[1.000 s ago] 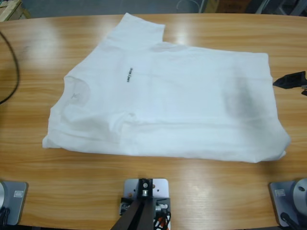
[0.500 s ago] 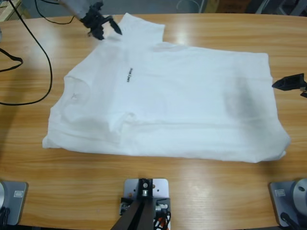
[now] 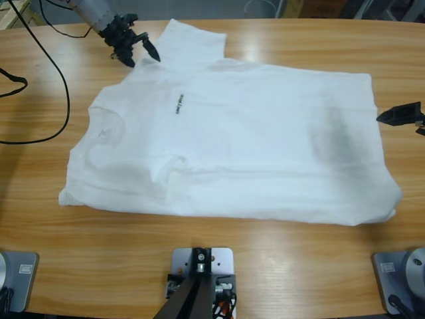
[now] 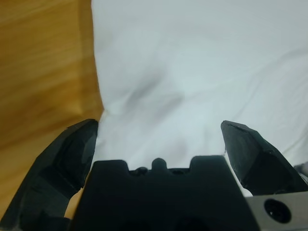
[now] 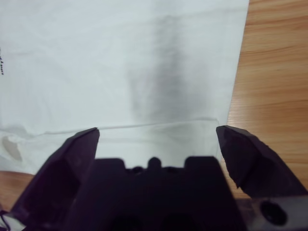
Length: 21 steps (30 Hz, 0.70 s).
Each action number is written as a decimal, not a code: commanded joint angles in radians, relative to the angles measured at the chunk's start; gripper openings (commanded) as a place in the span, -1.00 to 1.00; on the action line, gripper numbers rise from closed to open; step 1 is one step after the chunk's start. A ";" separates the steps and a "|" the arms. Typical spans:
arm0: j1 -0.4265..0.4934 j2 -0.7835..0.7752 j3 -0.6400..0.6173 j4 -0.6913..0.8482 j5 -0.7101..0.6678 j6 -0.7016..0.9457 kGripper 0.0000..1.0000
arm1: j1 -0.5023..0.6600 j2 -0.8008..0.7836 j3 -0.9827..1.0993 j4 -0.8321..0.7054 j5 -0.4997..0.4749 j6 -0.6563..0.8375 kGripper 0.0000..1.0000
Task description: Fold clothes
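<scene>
White T-shirt [image 3: 232,143] flat beneath the wide-open left tool [image 3: 136,48].

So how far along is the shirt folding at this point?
Early on. The white T-shirt lies spread on the table, with its near side and sleeve folded lengthwise over the body. In hand: the left gripper hovers open at the far sleeve's edge, gripping nothing, and the right gripper waits open beside the hem. Left: grasp the cloth and make the remaining folds.
</scene>
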 commanded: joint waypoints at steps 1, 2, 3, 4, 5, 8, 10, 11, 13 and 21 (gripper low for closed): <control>0.015 0.095 -0.583 0.147 -0.019 0.044 1.00 | -0.007 0.010 0.030 -0.010 0.017 -0.014 1.00; 0.015 0.093 -0.583 0.163 -0.013 0.056 1.00 | -0.007 0.010 0.030 -0.010 0.017 -0.014 1.00; 0.015 0.092 -0.583 0.188 -0.002 0.072 1.00 | -0.007 0.010 0.030 -0.010 0.017 -0.015 1.00; 0.014 0.093 -0.583 0.216 0.023 0.092 1.00 | -0.007 0.010 0.030 -0.010 0.017 -0.015 1.00; 0.014 0.092 -0.579 0.227 0.041 0.112 1.00 | -0.007 0.009 0.030 -0.011 0.017 -0.015 1.00; 0.014 0.082 -0.570 0.228 0.073 0.122 0.99 | -0.007 0.009 0.031 -0.010 0.017 -0.016 1.00; 0.014 0.051 -0.509 0.228 0.112 0.122 0.99 | -0.007 0.008 0.031 -0.011 0.018 -0.017 1.00; 0.017 0.020 -0.457 0.228 0.142 0.123 0.98 | -0.007 0.007 0.031 -0.011 0.019 -0.017 1.00; 0.025 -0.039 -0.360 0.227 0.189 0.122 0.98 | -0.007 0.006 0.032 -0.011 0.019 -0.018 1.00; 0.044 -0.559 0.632 -0.154 0.349 0.112 0.97 | -0.006 -0.007 0.033 -0.014 0.026 -0.024 1.00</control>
